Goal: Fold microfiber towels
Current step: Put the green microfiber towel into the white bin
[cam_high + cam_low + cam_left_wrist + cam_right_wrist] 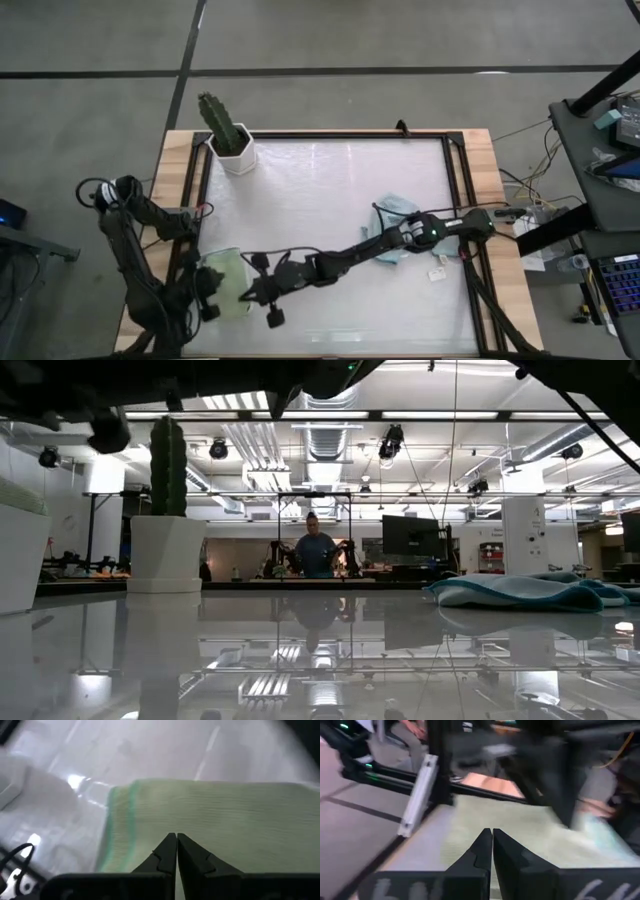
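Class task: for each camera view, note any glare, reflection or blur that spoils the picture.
High view: pale glare streaks across the glossy white table. Low view: ceiling lights mirrored in the table. Right wrist view: motion blur smears the background. Left wrist view: the sage green microfiber towel looks soft, with bright glare beside it.

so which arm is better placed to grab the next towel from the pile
Right, probably. The towel pile lies on the right arm's side of the table, beside its forearm; the left end effector sits at the near left corner over the green towel.

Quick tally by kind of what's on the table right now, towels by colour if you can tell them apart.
Sage green towel: 1, at the near left corner, under both grippers.
Towel pile at the right, pale blue and teal visible: at least 2, exact count hidden by the right arm.
Potted cactus: 1.
Small white tag: 1.
Total: at least 5.
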Action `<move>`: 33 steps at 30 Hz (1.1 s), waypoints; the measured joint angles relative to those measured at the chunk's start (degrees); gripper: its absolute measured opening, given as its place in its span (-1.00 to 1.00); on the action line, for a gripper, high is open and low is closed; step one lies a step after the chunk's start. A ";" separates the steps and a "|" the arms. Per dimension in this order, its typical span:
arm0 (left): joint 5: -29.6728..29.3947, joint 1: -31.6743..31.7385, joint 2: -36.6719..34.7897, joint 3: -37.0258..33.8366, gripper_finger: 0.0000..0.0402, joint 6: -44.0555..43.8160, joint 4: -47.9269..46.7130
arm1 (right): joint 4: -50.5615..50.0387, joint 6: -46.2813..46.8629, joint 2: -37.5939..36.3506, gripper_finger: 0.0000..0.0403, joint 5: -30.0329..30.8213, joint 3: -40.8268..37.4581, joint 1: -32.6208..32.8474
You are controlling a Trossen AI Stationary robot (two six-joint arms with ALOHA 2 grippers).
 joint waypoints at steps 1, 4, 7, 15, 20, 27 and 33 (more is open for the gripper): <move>0.01 0.40 0.00 -1.28 -1.00 -1.34 -0.09 | 1.43 0.59 0.66 -0.96 -0.61 0.00 0.28; 0.55 1.00 0.04 -4.92 -1.00 -6.40 -0.04 | 1.81 1.27 2.19 -0.96 -1.39 -0.06 0.50; 1.08 1.10 0.04 -7.09 -1.00 -9.10 0.64 | 2.25 2.16 3.45 -0.96 -1.22 -0.09 0.23; 2.37 1.12 0.04 -8.60 -1.00 -9.34 2.05 | 3.05 4.41 4.91 -0.96 -1.44 0.04 -0.30; 4.66 1.12 -0.55 -4.79 -1.00 -9.02 -3.54 | 2.02 3.10 4.53 -0.96 -1.41 0.73 -0.02; 6.57 1.12 -0.92 6.45 -1.00 -8.80 -13.00 | 0.78 0.47 2.14 -0.96 -0.99 0.92 0.44; 11.70 1.08 0.93 14.22 -1.00 -3.50 -3.91 | -3.62 -1.86 -1.13 -0.96 -0.57 -1.39 1.05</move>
